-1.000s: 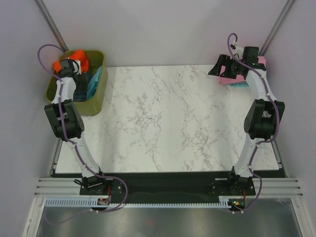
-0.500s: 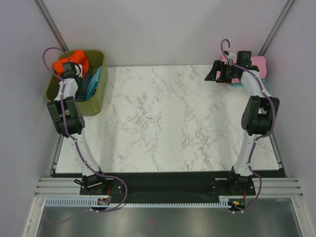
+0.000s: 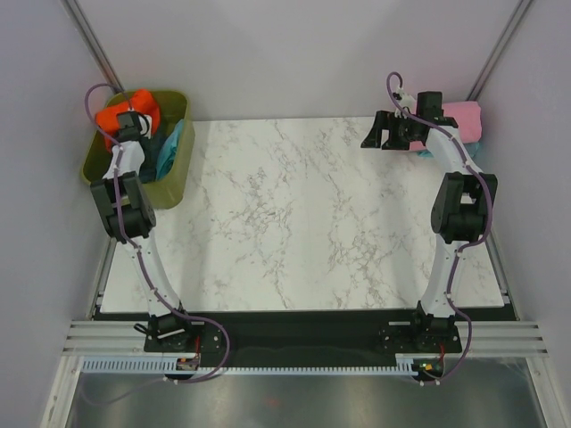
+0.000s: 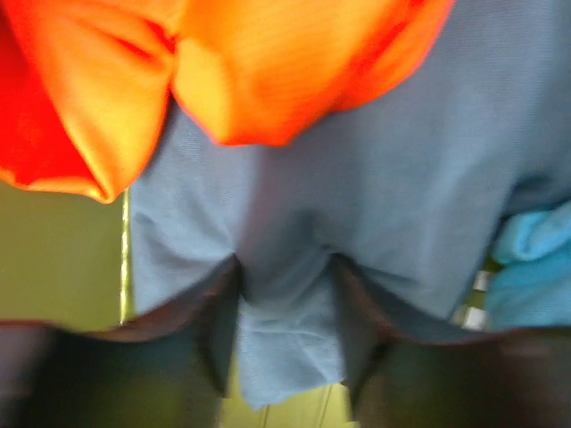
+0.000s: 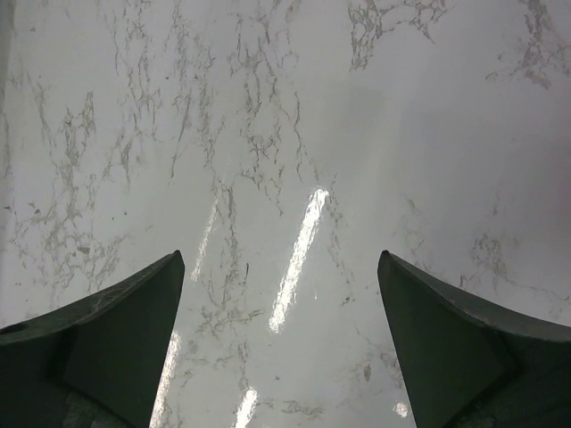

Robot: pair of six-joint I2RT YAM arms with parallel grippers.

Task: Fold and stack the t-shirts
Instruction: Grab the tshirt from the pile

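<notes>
Straddling a bunched fold of the blue-grey shirt [image 4: 401, 178], the left fingers [image 3: 136, 123] sit down inside the bin [image 3: 174, 183]. They are part spread; the view is blurred and I cannot tell whether they truly bite the cloth. The orange-red shirt [image 4: 268, 62] lies over the blue-grey one, with the teal shirt [image 4: 535, 259] just beside.

Risks:
- A lift drags the orange-red shirt along.
- A shallow pinch slips and the cloth falls into the bin.
- Snagged cloth tips the bin.

The right fingers [image 3: 382, 136] are spread wide and hold nothing, over the bare surface [image 3: 294, 223] near the pink shirt [image 3: 459, 114] at the far right corner.
</notes>
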